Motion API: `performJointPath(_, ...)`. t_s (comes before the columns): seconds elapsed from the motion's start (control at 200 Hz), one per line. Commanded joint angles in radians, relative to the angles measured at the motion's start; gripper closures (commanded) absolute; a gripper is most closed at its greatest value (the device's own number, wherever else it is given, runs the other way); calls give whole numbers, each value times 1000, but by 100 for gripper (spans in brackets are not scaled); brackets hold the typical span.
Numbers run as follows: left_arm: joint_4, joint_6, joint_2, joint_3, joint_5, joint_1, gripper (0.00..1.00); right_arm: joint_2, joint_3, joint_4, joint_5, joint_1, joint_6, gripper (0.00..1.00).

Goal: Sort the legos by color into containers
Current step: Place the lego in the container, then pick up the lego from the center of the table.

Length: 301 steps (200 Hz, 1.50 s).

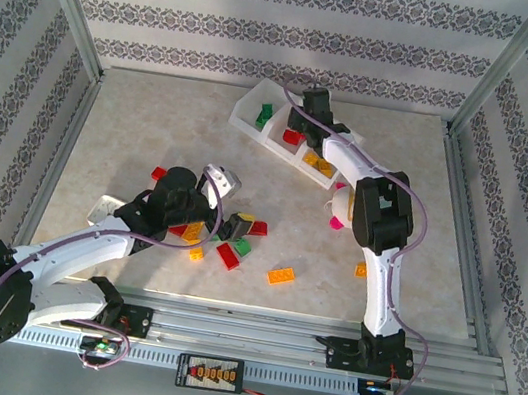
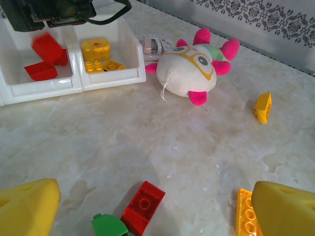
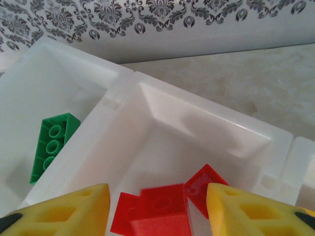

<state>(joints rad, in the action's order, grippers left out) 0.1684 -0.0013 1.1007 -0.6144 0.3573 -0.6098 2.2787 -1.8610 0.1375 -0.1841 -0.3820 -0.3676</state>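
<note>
Legos lie mostly in a loose heap on the counter by your left arm, with red, green and orange mixed. A few sit apart. An orange plate lies nearer the front edge, a yellow brick is beside your right arm, and a red stray is left of the left wrist.

The tray stands slantwise at the far side of the counter. Its left compartment holds a green brick, the middle one holds red bricks, and the one nearest the plush holds yellow bricks.

Your right tool hangs over the middle compartment. Its fingers are spread and nothing is gripped between them; the red bricks lie below the gap. From the left wrist you see a blurred red brick just under that tool and clear of it, above another red piece on the compartment floor.

Your left tool is spread wide, well above the counter and holding nothing. Below its gap lie a red lego and, touching it, a green lego. A studded orange piece lies just beside the right-hand finger, partly hidden by it. A yellow brick lies alone, right of the plush and well apart from the tray.
</note>
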Motion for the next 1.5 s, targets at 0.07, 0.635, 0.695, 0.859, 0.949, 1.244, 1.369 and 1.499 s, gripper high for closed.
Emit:
performJointPath(0.07, -41, 31, -31, 13, -16, -13, 1, -122, 39, -4, 31, -17, 75, 28)
performJointPath(0.635, -247, 162, -278, 107, 8, -13, 1, -584, 569, 181, 282, -167, 177, 14)
performJointPath(0.695, -288, 163, -325, 114, -15, -13, 1, -587, 583, 211, 267, -202, 144, 13)
performJointPath(0.859, -420, 181, -441, 114, -71, -14, 1, -538, 588, 270, 267, -297, 55, 13)
performJointPath(0.949, -482, 188, -479, 105, -92, -13, 1, -488, 578, 280, 262, -341, 13, 15)
performJointPath(1.244, -532, 187, -532, 114, -94, -14, 1, -328, 463, 389, 286, -411, -4, 24)
performJointPath(1.369, -520, 186, -530, 122, -89, -14, 1, -287, 441, 402, 309, -417, -7, 28)
performJointPath(1.499, -517, 184, -530, 127, -86, -14, 1, -260, 431, 405, 334, -419, -11, 31)
